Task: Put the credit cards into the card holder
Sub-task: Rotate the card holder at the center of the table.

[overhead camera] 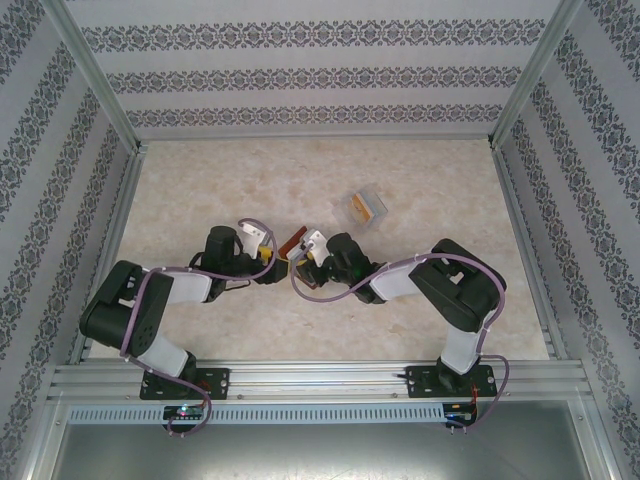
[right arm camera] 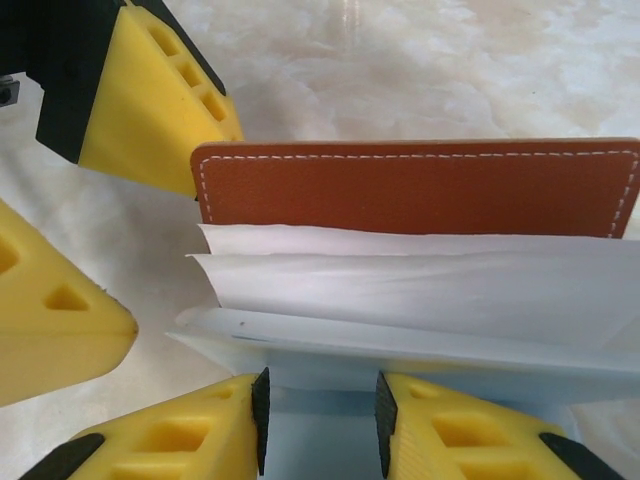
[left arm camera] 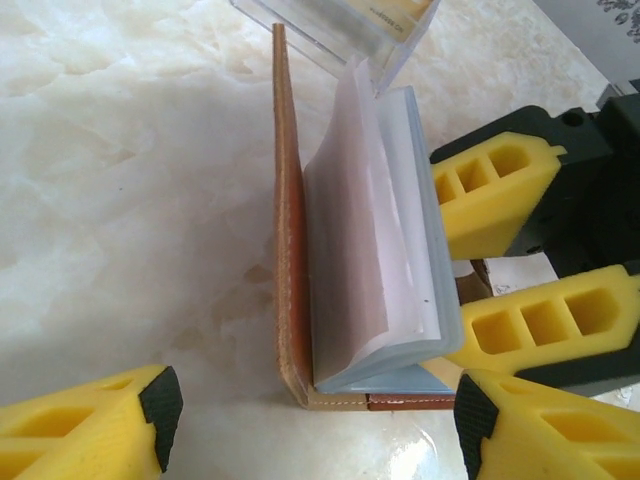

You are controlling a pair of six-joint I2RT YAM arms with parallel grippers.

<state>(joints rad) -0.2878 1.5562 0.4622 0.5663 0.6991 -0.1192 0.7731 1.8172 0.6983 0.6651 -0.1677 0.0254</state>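
The card holder (overhead camera: 293, 243) lies open between both arms. Its reddish-brown cover (left arm camera: 288, 230) stands upright, pale translucent sleeves (left arm camera: 375, 230) fan out from it, and the other flap lies flat on the table. My left gripper (left arm camera: 318, 420) is open wide, and the wallet's folded corner sits between its fingers without touching them. My right gripper (right arm camera: 320, 420) is open over the blue-grey inside (right arm camera: 320, 450), its pads a little apart and gripping nothing. An orange credit card (overhead camera: 368, 208) sits inside the clear plastic box (left arm camera: 335, 30), beyond the wallet.
Pale marble-pattern tabletop (overhead camera: 200, 190) with patterned walls on three sides and metal frame posts at the corners. The right gripper's yellow fingers (left arm camera: 495, 190) crowd the wallet's right side. The left gripper's fingers (right arm camera: 150, 110) stand close at the wallet's left end.
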